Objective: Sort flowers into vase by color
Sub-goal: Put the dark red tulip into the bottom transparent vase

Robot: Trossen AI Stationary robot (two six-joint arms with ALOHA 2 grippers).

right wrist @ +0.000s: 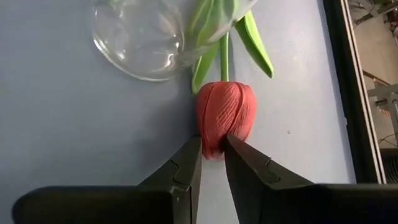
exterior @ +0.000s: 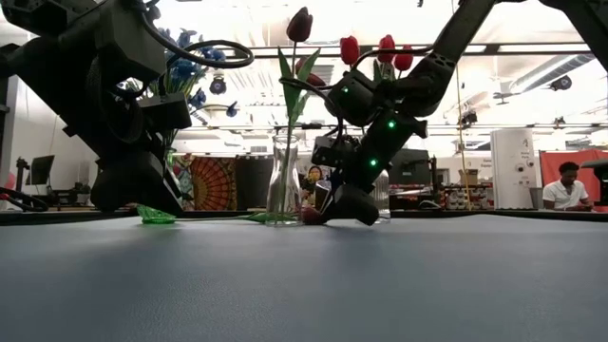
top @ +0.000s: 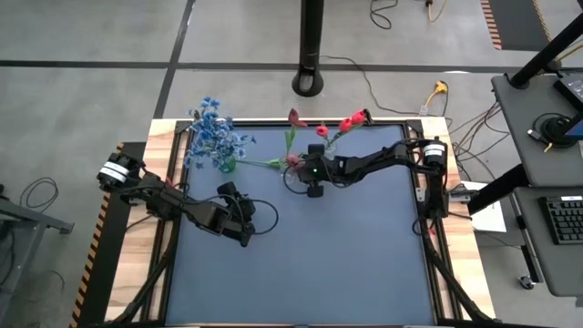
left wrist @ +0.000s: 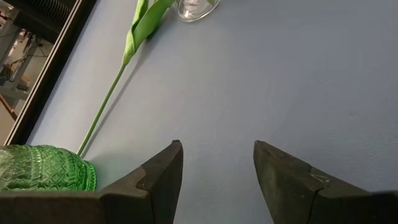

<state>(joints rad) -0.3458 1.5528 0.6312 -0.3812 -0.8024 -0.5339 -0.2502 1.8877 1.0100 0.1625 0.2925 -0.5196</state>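
Red tulip bud, lying on the counter beside the clear vase, is pinched at its tip by the right pincer, evidently for lifting. Left pincer waits open and empty near the green vase of blue flowers.

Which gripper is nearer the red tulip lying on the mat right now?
Right. The right gripper has its jaws closed on the tulip bud beside the clear vase. The left gripper sits open, well away.

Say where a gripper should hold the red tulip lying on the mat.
The right gripper pinches the tulip by its bud. The bare stem is probably better: it lies flat and clear between the green vase and glass vase, open from above.
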